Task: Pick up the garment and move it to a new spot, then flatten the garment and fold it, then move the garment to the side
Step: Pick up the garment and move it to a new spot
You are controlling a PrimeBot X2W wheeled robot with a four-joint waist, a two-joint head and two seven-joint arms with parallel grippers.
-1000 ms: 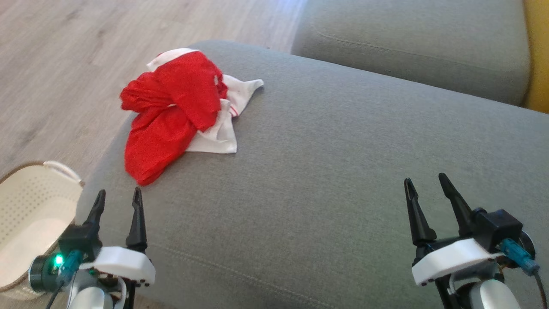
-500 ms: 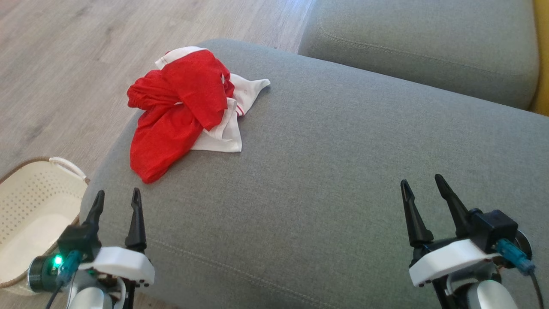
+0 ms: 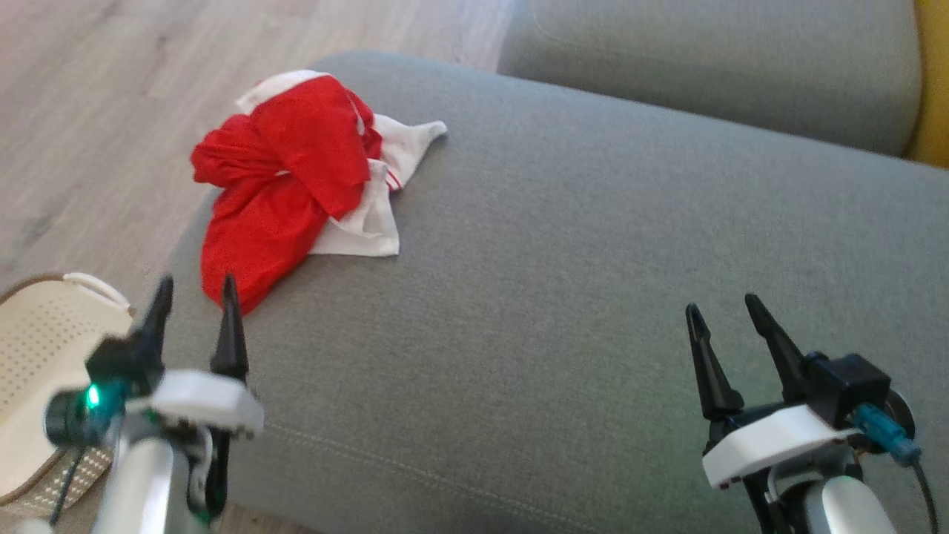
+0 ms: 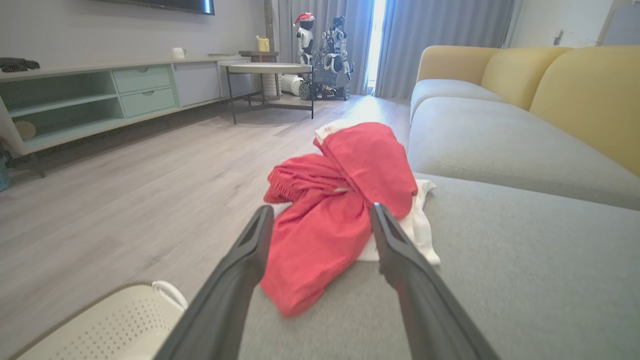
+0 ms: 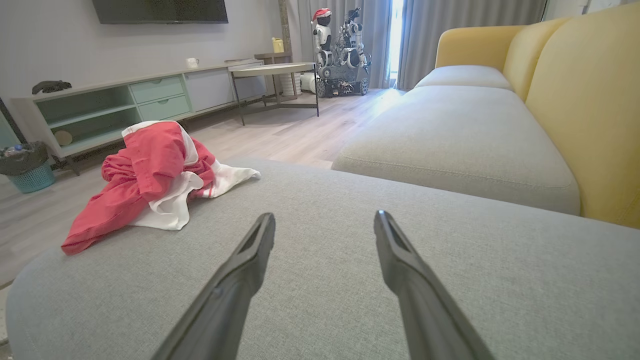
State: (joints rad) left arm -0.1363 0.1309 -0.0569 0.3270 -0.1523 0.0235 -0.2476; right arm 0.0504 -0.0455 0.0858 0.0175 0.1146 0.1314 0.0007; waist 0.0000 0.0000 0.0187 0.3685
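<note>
Your garment (image 3: 285, 178) is sitting bunched at the left corner of the sofa cushion (image 3: 556, 297), so you're hovering the left gripper (image 3: 196, 282) just short of it, spread wide, probably lining up the grab; right gripper (image 3: 721, 304) is hanging wide open too, well apart

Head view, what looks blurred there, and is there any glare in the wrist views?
Head view: left gripper smeared, right gripper crisp. Left wrist view: window blown out white between the curtains. Right wrist view: same glare.
</note>
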